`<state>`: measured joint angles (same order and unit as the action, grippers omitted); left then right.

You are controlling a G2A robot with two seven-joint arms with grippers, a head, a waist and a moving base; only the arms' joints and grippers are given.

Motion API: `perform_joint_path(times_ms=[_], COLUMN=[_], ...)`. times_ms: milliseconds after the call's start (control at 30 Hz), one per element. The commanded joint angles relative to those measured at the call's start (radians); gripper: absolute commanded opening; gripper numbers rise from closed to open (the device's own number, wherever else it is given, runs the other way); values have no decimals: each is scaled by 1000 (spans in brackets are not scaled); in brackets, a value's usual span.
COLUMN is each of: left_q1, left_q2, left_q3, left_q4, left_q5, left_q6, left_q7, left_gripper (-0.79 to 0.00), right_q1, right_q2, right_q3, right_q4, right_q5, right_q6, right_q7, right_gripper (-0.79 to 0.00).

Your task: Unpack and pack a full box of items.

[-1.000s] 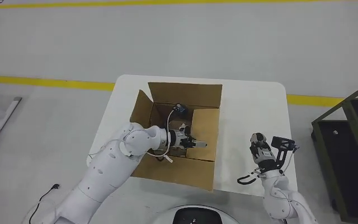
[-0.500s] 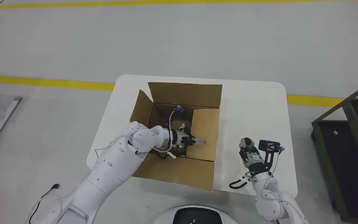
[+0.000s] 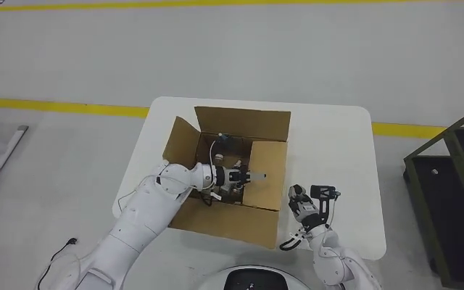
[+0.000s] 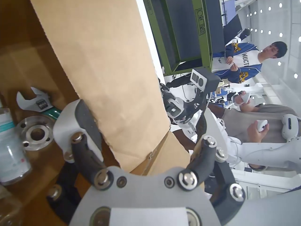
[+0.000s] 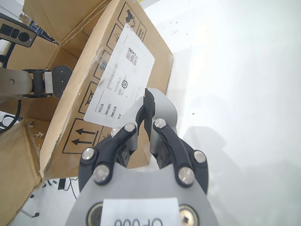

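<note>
An open cardboard box [image 3: 243,122] stands on the white table [image 3: 330,138]. My left gripper [image 3: 254,176] is inside it, open, its fingers [image 4: 78,118] straddling the inward-folded right flap [image 4: 101,66] without pinching it. On the box floor lie a wrench [image 4: 35,102], a metal flange [image 4: 35,134] and a white-labelled container [image 4: 10,149]. My right gripper [image 5: 147,109] is shut and empty, just outside the box's right wall, by its white shipping label [image 5: 120,81]; in the top view it [image 3: 296,196] sits near the box's front right corner.
A green metal cart [image 3: 435,196] stands off the table's right side. Bare table surface lies to the right of the box and behind it. The box's left flap [image 3: 177,141] sticks out over the table's left part.
My right arm has moved left across the table, up to the box's right wall. The left gripper has shifted slightly toward the back of the box, and the box has nudged a little.
</note>
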<state>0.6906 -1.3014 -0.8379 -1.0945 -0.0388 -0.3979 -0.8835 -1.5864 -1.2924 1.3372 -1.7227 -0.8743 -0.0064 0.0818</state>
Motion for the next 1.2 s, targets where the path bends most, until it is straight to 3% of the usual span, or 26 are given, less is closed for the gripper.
perform_joint_path(times_ms=[0, 267, 600, 800, 1167], left_q1=[2, -5, -67, -146, -269], left_q2=[-1, -4, -33, -79, -202], left_q3=[-4, -21, 20, 107, 300], left_q4=[1, -39, -96, -62, 36], left_q5=[-24, -78, -105, -53, 37], left_q6=[-6, -27, -30, 1, 15], left_q7=[-4, -21, -9, 67, 185], left_gripper=[0, 0, 0, 0, 0], right_q1=[1, 3, -60, -112, -175], right_q2=[-1, -3, 2, 9, 10], right_q3=[-9, -19, 97, 230, 393], right_q4=[-2, -15, -103, -194, -301], right_q5=[-6, -15, 14, 47, 106], right_q6=[-2, 6, 102, 151, 201], right_q7=[0, -6, -59, -76, -99], right_gripper=[-785, -785, -785, -785, -785])
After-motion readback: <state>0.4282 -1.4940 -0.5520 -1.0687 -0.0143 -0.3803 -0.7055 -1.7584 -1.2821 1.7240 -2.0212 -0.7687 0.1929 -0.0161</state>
